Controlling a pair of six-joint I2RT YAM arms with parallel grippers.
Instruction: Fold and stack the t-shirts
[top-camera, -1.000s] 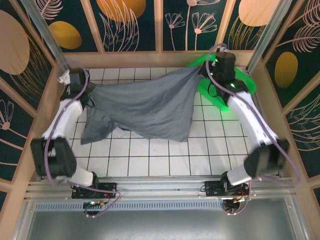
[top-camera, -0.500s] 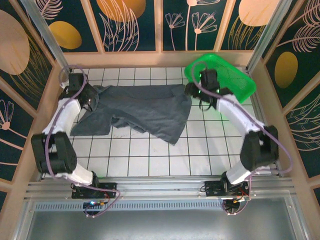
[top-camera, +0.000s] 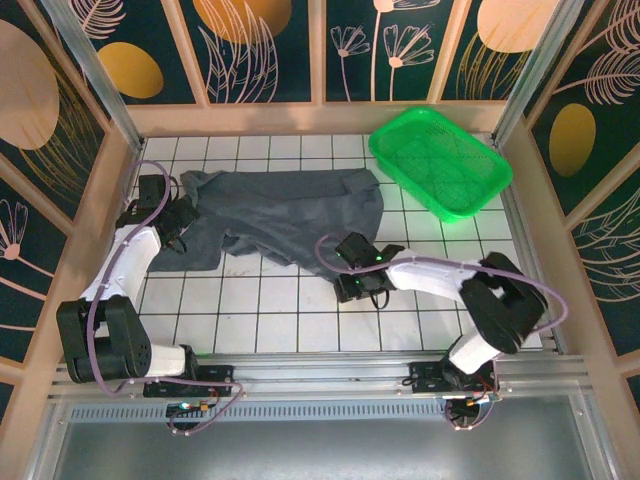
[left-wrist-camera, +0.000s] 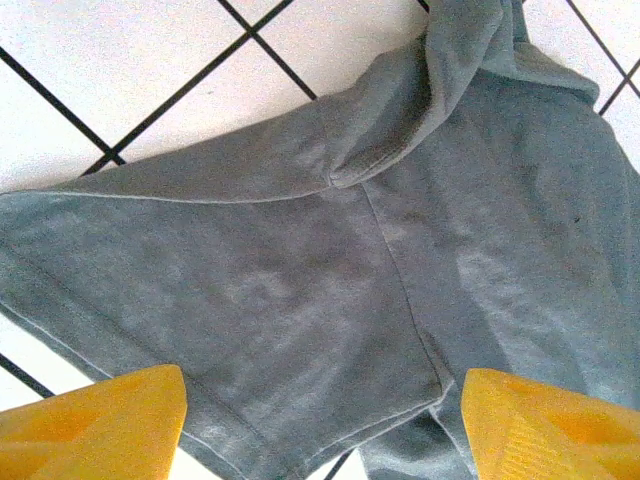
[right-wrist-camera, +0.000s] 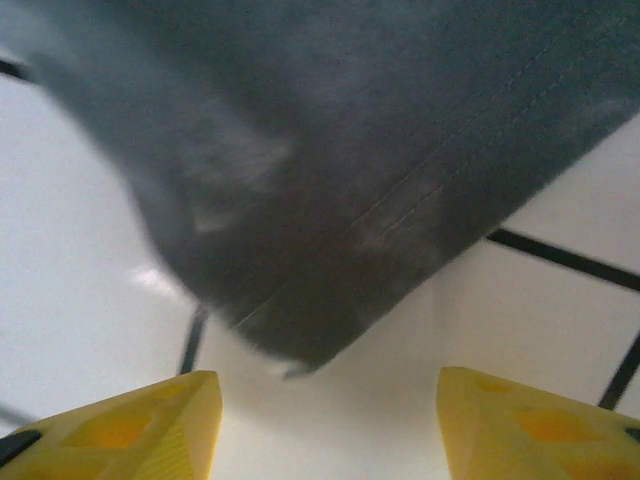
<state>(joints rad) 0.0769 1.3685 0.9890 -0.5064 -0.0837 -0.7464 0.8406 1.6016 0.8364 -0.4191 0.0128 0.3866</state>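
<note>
Top external view: t-shirt (top-camera: 285, 210) on the tiled table (top-camera: 300, 320), far left to centre, left of the green basket (top-camera: 440, 160). I judged it soft, light and limp, best pinched at the near hem corner (right-wrist-camera: 300, 335) and the left sleeve (left-wrist-camera: 200, 285). It looked dark slate-grey, plain, rumpled, part-spread. My left gripper (left-wrist-camera: 320, 425) and right gripper (right-wrist-camera: 325, 420) stood open, empty.

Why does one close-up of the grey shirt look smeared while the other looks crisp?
Right wrist view: the t-shirt is soft and smeared, likely motion or too close for focus, with a glare patch on the white tile. Left wrist view: seams and grid lines are sharp. Top external view: even light.
</note>
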